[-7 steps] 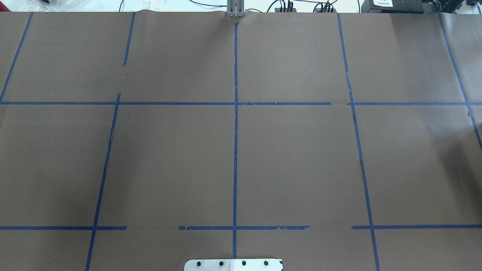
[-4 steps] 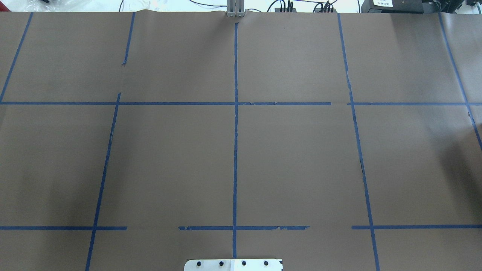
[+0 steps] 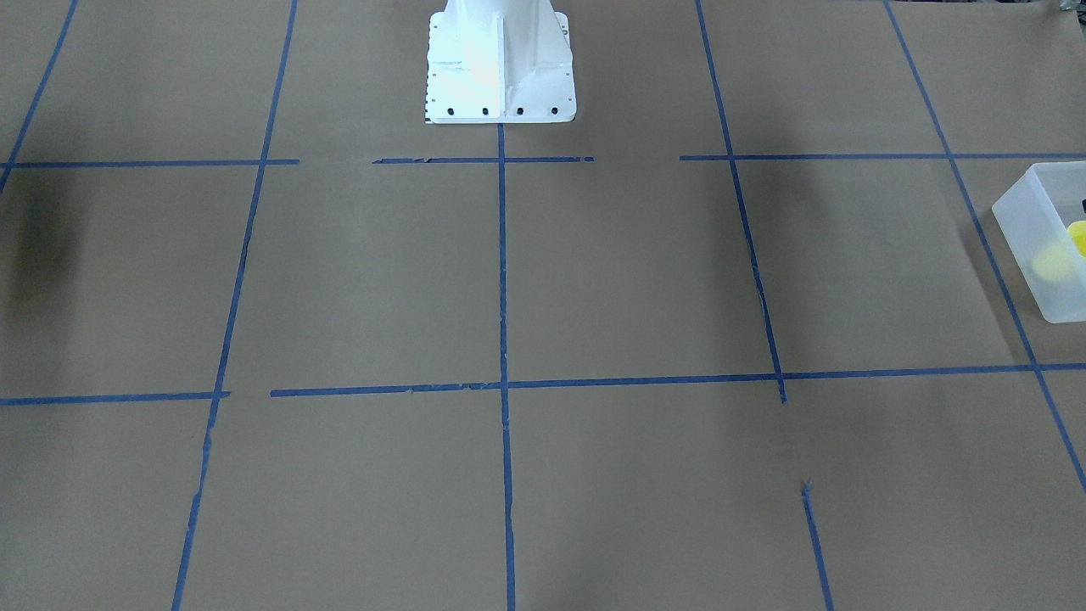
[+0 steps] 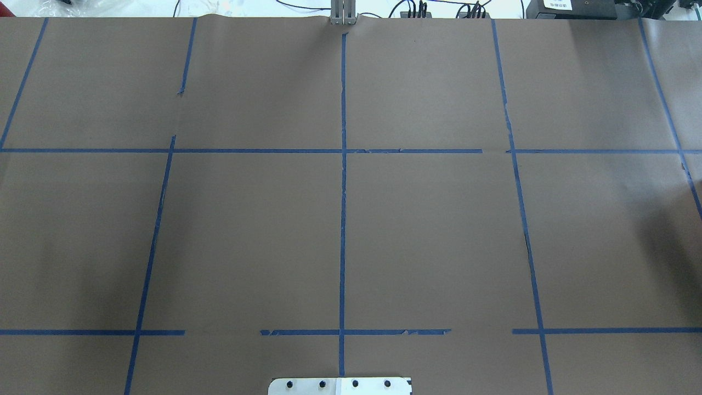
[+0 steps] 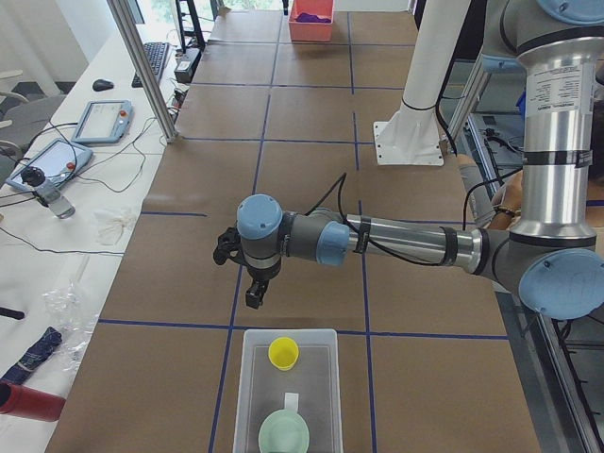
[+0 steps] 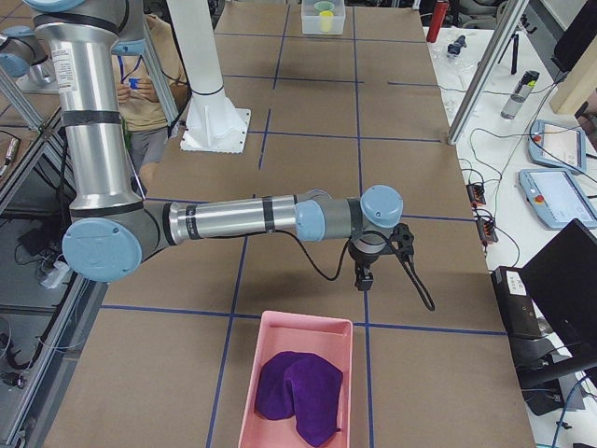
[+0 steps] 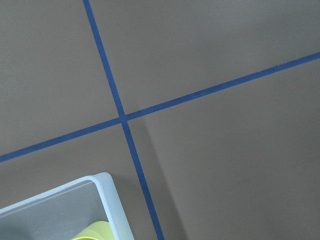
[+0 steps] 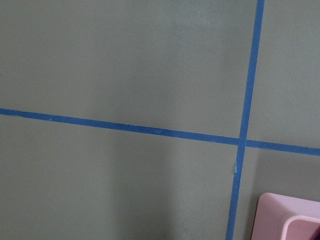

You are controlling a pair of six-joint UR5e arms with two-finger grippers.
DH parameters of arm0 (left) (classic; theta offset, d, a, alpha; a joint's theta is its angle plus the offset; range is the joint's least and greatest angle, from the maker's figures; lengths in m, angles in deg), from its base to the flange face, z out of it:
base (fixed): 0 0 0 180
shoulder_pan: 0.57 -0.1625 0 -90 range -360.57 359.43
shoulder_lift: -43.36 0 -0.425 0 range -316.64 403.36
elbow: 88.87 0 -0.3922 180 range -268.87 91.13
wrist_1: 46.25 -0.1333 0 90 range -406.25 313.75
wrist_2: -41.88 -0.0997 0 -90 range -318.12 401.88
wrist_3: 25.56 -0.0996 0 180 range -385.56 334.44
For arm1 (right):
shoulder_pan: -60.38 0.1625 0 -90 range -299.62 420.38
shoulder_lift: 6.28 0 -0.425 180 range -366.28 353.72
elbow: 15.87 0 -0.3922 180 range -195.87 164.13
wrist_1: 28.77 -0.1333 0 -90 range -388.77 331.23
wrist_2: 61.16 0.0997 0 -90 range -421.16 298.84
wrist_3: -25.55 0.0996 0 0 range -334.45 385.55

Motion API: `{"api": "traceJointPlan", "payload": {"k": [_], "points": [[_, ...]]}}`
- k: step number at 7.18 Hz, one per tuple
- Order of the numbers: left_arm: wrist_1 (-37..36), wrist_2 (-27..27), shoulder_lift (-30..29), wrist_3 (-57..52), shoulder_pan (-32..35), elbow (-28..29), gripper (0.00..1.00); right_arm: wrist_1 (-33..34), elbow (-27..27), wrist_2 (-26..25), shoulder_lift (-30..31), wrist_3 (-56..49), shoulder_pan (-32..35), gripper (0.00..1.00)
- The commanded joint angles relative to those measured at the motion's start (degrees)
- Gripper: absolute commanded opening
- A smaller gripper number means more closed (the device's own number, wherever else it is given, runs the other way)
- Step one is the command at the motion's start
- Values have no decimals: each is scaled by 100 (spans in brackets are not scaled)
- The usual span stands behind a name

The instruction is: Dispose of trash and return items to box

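The cup is contained in the box, which is placed near the left gripper, on its left; whether the left gripper or the right gripper is released or clenched cannot be told.

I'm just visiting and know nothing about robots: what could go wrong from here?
The left gripper hangs close to the box; a careless swing might nudge it and topple the yellow cup inside. A loose cable loops beside the right gripper, near the pink bin, and might snag on its rim.
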Motion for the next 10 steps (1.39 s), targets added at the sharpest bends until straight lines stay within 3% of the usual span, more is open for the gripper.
{"api": "traceJointPlan", "payload": {"k": [1, 5, 7, 10], "points": [[-3, -1, -32, -11, 8, -51, 100, 4, 1, 28, -7, -6, -6, 100], [-56, -1, -59, -11, -10, -201, 100, -5, 27, 63, -7, 3, -59, 100], [-738, -10, -312, -11, 7, -210, 100, -5, -8, 63, -7, -6, -59, 100], [-733, -1, -287, -11, 8, -201, 100, -5, -35, 63, 2, -6, -67, 100]]}}
